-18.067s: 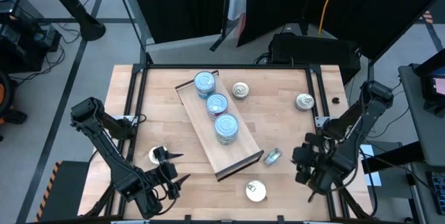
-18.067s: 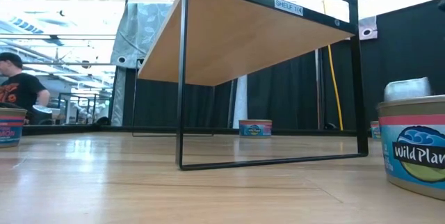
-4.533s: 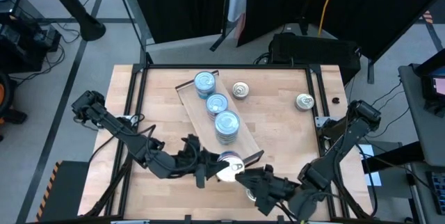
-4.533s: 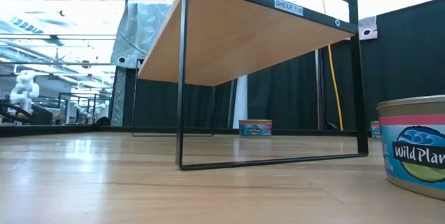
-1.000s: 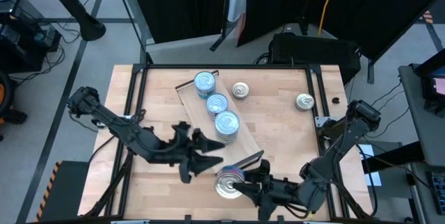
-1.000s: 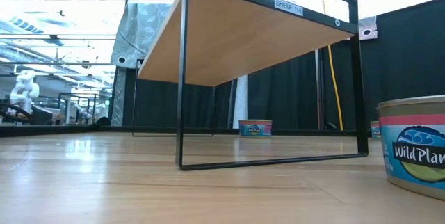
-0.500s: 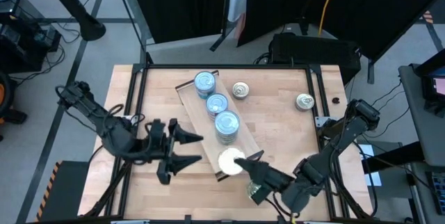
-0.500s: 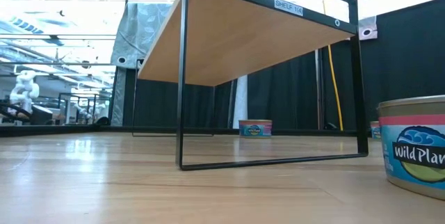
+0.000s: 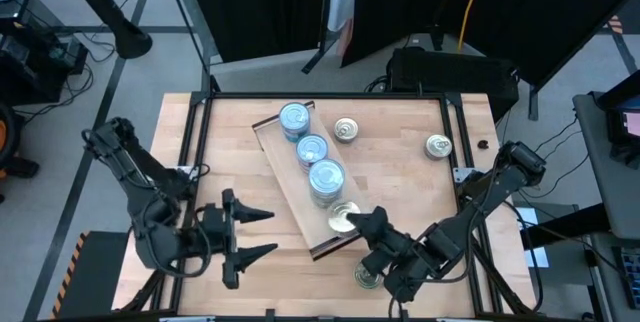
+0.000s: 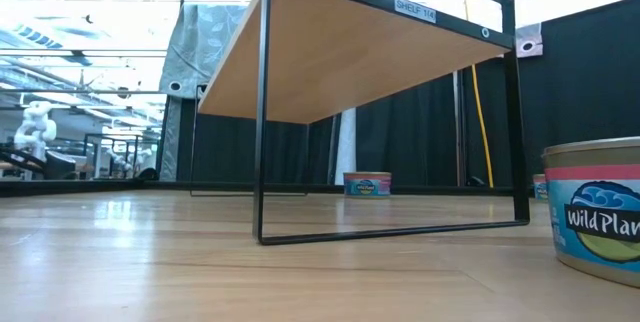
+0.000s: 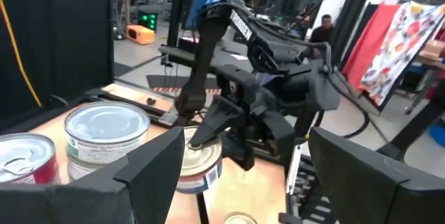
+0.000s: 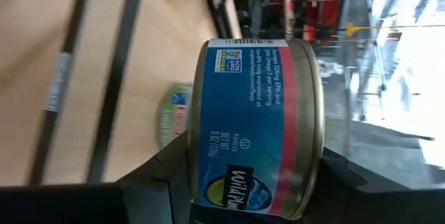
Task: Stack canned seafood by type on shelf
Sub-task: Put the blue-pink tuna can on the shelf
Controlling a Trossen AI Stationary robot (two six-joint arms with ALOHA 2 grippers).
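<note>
The shelf (image 9: 290, 177) lies slantwise in the table's middle, with three blue-topped tins (image 9: 312, 149) in a row on its board. My right gripper (image 9: 358, 222) is shut on a gold-topped tin (image 9: 343, 219) over the shelf's near end. My left gripper (image 9: 272, 232) hangs open near the table's left, near side with nothing between its fingers. Its wrist view looks across at the held tin (image 11: 200, 172). No gripper shows in the low view, where the shelf (image 10: 380, 52) stands on a dark frame. My right gripper pinches the tin between its two fingers, one on the flat top (image 11: 196, 156) and one under the bottom. The fingers come nearly level from the table's near right. In the right wrist view the label wall (image 12: 257, 126) fills the gap. Whether the tin touches the board, I cannot tell.
Two silvery-topped tins (image 9: 346, 129) (image 9: 438, 145) stand on the table beyond and to the right of the shelf. Another tin (image 9: 367, 277) sits under my right arm near the front edge. The low view has a tin (image 10: 595, 212) close at the right.
My right gripper has carried the tin toward the shelf's near end and rolled its wrist, so the tin's gold top now faces up. My left gripper, still open, has drawn back toward the table's left edge.
</note>
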